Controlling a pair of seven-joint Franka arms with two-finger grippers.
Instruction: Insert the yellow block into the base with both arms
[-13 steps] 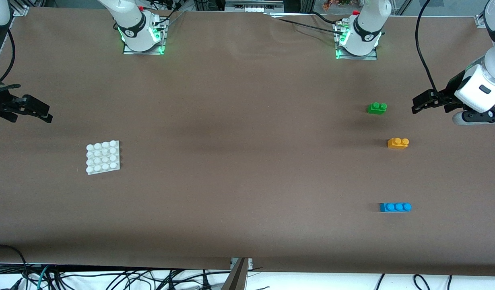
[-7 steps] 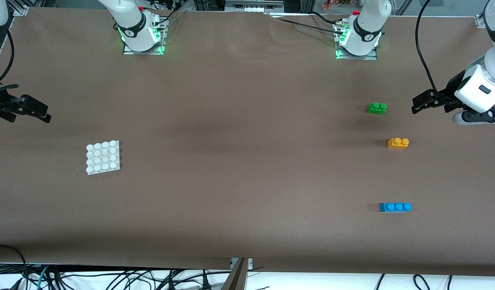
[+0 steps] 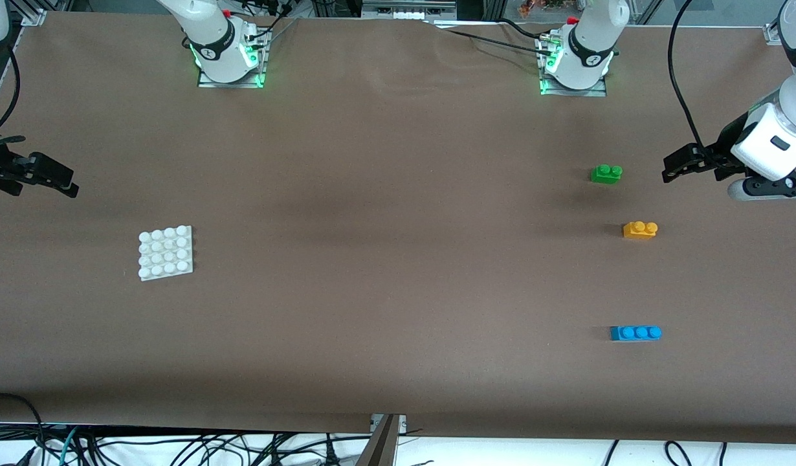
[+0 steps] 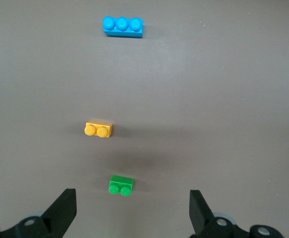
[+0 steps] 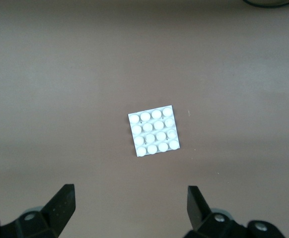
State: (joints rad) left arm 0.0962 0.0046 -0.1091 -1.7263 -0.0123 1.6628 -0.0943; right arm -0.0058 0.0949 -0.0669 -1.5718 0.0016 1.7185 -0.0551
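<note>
Jaws, both grippers: spread wide, empty.

Left gripper (image 3: 671,169): up in the air at the left arm's end of the table, unmoved over the last second; arm waits.

Right gripper (image 3: 61,181): up at the right arm's end, has drifted slightly outward, away from the base; no approach begun.

Yellow block (image 3: 640,230): flat on the table, studs up, untouched; green brick (image 3: 606,173) farther from the front camera, blue brick (image 3: 635,332) nearer.

Base (image 3: 165,252): white studded plate, well apart from the block, toward the right arm's end.

Status: nothing grasped; pick-up not yet started.
</note>
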